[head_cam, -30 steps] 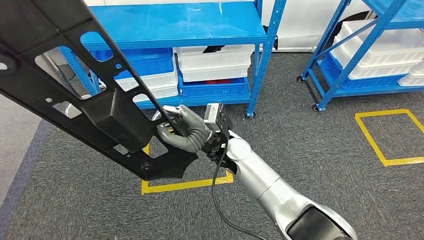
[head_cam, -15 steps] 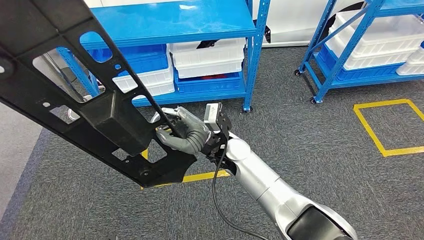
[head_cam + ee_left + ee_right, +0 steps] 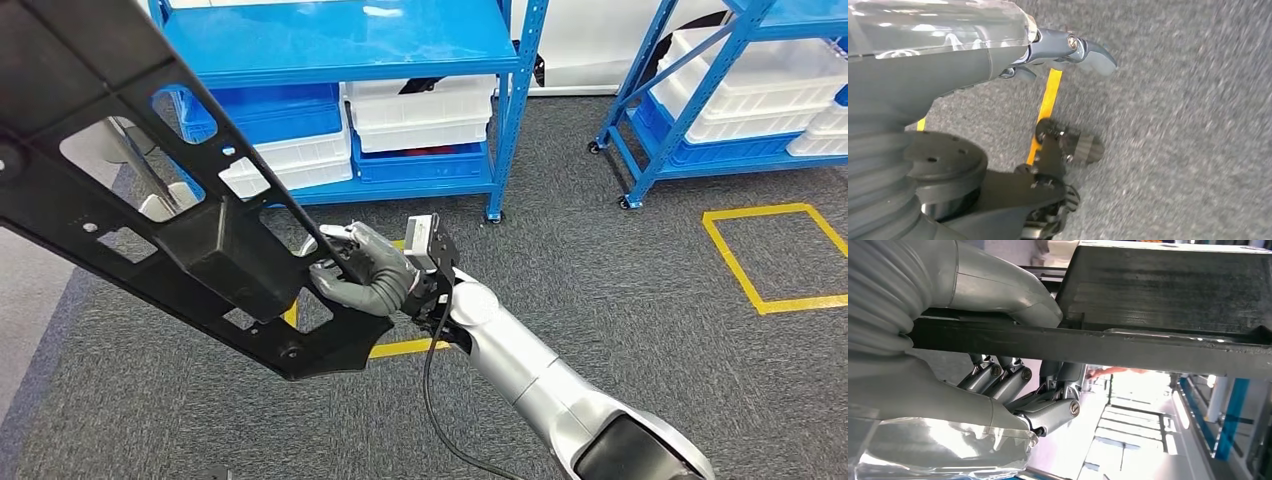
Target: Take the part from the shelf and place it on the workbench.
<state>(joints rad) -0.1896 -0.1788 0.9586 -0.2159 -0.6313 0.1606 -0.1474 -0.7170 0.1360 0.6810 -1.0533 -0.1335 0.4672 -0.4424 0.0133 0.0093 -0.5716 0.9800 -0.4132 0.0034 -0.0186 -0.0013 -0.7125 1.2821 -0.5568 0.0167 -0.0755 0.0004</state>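
One right hand [image 3: 362,270] carries the long black part [image 3: 190,230] clear of the blue shelf [image 3: 340,45], the part running up toward ten o'clock, probably so it travels free. Right wrist view: fingers [image 3: 1008,380] clenched around its edge. Left wrist view: left hand [image 3: 1068,50] hangs over carpet, holding nothing, fingers apparently loose.

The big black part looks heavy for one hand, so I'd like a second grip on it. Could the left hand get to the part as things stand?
Probably not at once. The left hand hangs low over the carpet, holding nothing, while the right hand grips the black part up in front; I see nothing between them.
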